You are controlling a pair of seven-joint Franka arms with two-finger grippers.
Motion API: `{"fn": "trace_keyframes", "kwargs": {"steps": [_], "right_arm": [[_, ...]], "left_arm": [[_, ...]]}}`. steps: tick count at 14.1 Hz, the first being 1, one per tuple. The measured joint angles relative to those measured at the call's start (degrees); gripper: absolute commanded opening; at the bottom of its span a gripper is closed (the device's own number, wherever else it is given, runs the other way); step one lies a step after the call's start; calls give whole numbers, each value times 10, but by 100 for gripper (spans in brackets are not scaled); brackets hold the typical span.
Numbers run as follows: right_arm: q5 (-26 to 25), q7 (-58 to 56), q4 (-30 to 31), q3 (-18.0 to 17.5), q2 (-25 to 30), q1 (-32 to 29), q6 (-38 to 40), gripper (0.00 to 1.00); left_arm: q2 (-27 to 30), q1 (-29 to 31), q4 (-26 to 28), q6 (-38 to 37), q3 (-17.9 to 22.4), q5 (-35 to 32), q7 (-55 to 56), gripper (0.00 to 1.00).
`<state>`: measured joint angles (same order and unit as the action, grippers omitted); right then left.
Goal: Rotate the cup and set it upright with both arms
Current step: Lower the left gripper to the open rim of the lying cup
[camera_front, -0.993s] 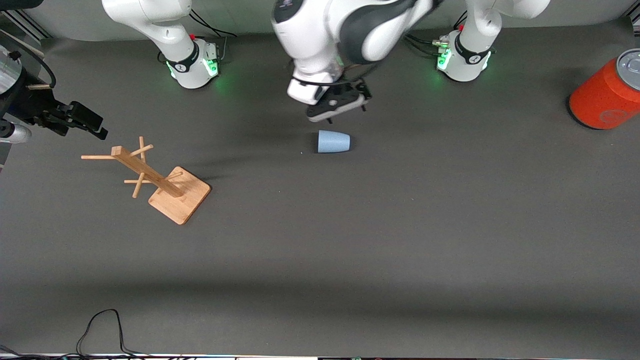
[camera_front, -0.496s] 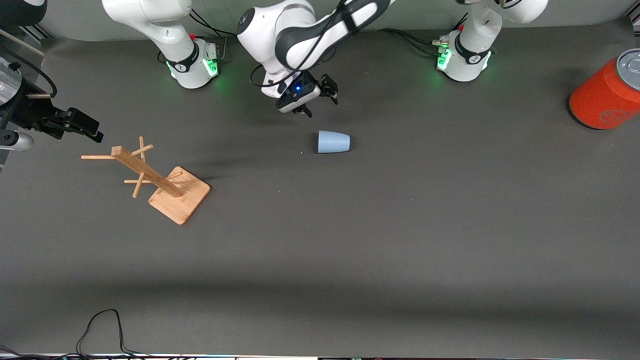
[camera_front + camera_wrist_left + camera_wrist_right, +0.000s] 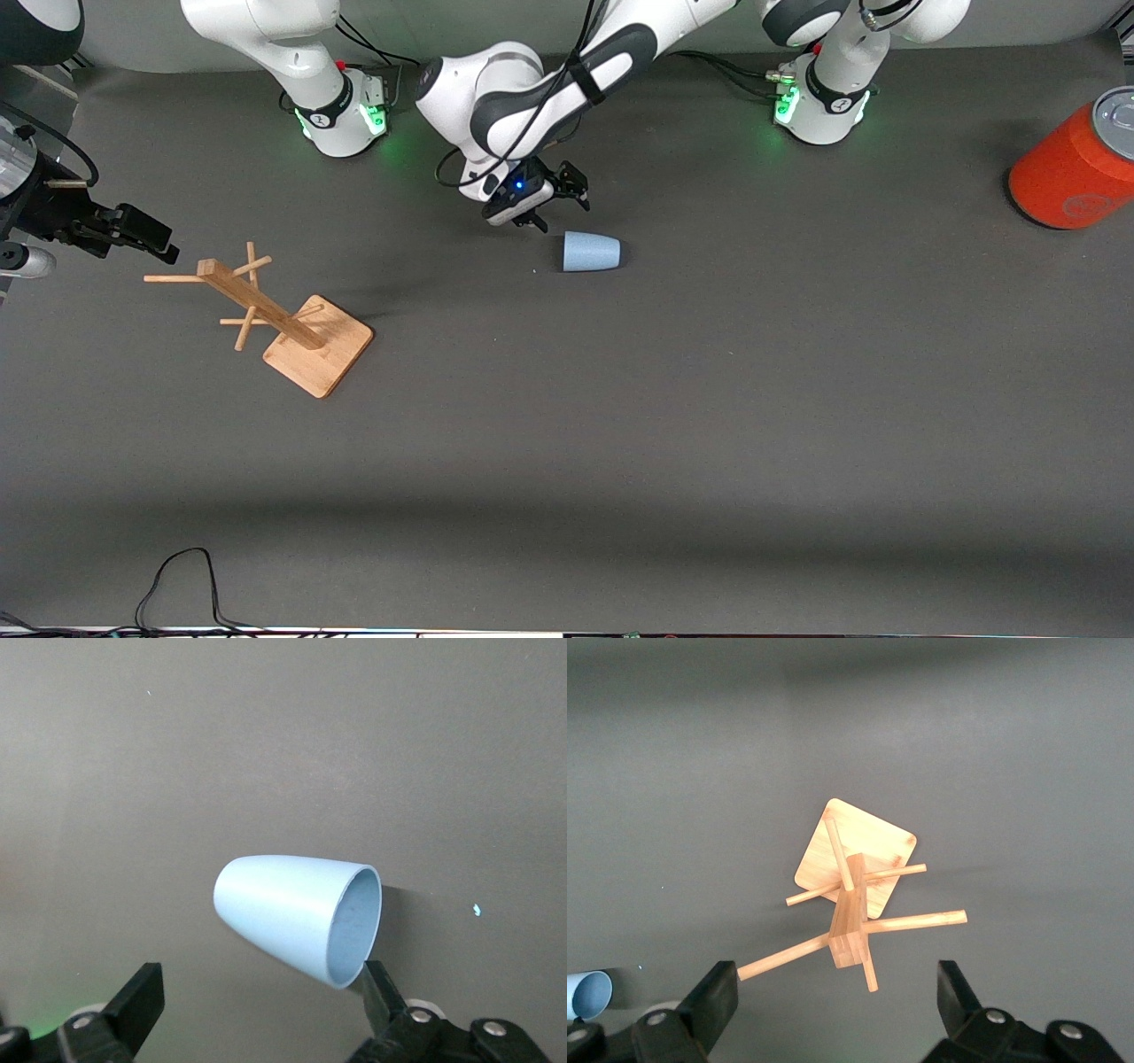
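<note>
Beside the cup (image 3: 591,252) lying on the worktop (image 3: 709,399), the left pincer (image 3: 540,206) stood wide open, holding nothing. The right pincer (image 3: 146,237) hung open over the wooden rack (image 3: 283,315), its arm partly cut off.

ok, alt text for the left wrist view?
A pale-blue cup lies on its side on the dark table, its open mouth in view. The open left gripper sits close to it, one finger at each side of the frame's lower edge, neither visibly gripping the cup.
</note>
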<state>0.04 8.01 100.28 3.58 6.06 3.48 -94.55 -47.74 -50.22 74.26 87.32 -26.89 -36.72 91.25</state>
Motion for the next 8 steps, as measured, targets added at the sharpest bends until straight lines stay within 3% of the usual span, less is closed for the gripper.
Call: {"fn": "trace_keyframes", "kwargs": {"steps": [8], "right_arm": [[0, 0, 1, -4, 0, 2, 1, 100]], "left_arm": [[-43, -8, -5, -1, 35, -14, 0, 100]]}}
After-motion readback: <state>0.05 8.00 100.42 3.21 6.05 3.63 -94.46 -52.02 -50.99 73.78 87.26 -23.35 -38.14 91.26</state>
